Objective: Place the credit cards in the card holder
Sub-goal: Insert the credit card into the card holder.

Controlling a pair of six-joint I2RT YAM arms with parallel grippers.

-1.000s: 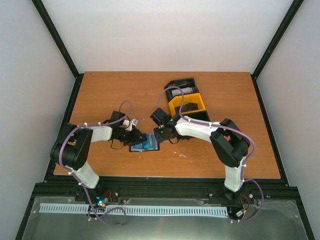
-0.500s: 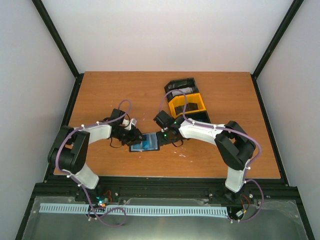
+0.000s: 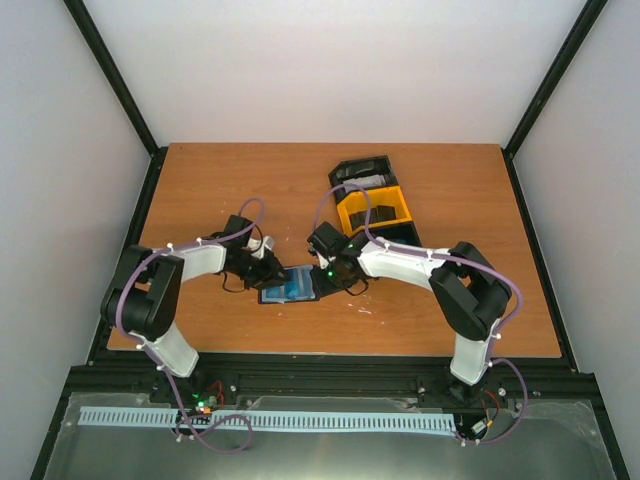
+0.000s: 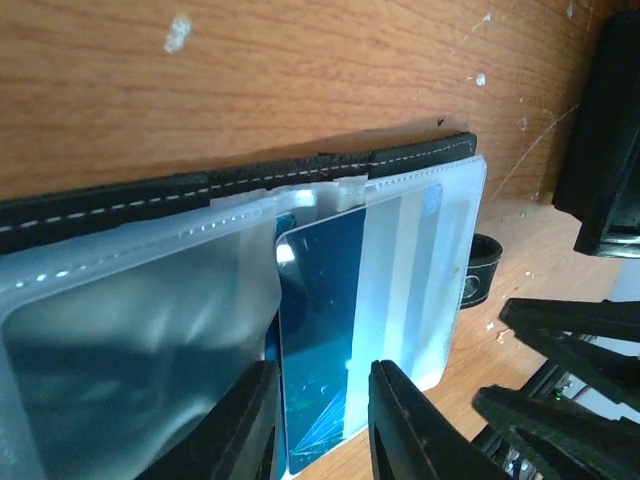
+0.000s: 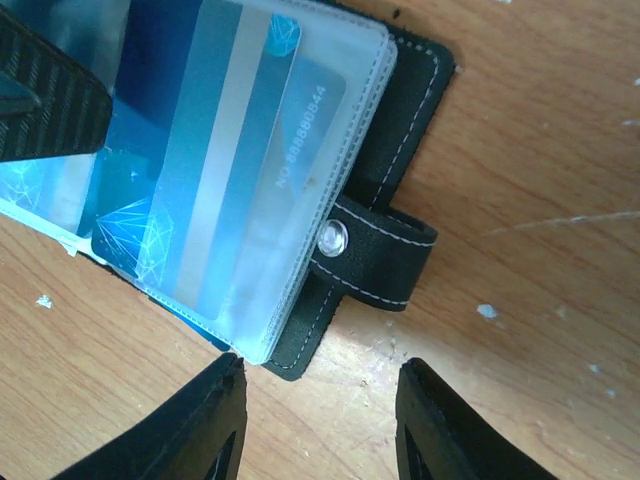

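The wooden bench (image 3: 425,328) carries a black-and-yellow tray (image 3: 350,215) towards its far right. The card holder (image 3: 268,297) lies nearer, about mid-bench, opened flat between the two arms. The left end effector (image 4: 322,375) comes at the holder from its left and the right end effector (image 5: 322,365) from its right, so the two face each other across it. Clear plastic sleeves (image 4: 150,300) are spread over the black stitched cover. A bright blue credit card (image 4: 320,330) with a pale stripe sits part-way inside one sleeve. Its free end sticks out between the left end effector's narrowly parted fingers (image 4: 255,420). They flank the card's long edges closely, but I cannot tell whether they actually pinch it. In the right wrist view a second card face with printed digits (image 5: 300,120) shows through the sleeve. The right end effector stands about half wide with nothing between its fingers (image 5: 210,420) but bare bench. The holder's near corner lies just ahead of that gap. The clasp tab (image 5: 385,255) curls up in a loop from the middle of the holder's end edge, a small metal snap (image 5: 332,237) at its root.
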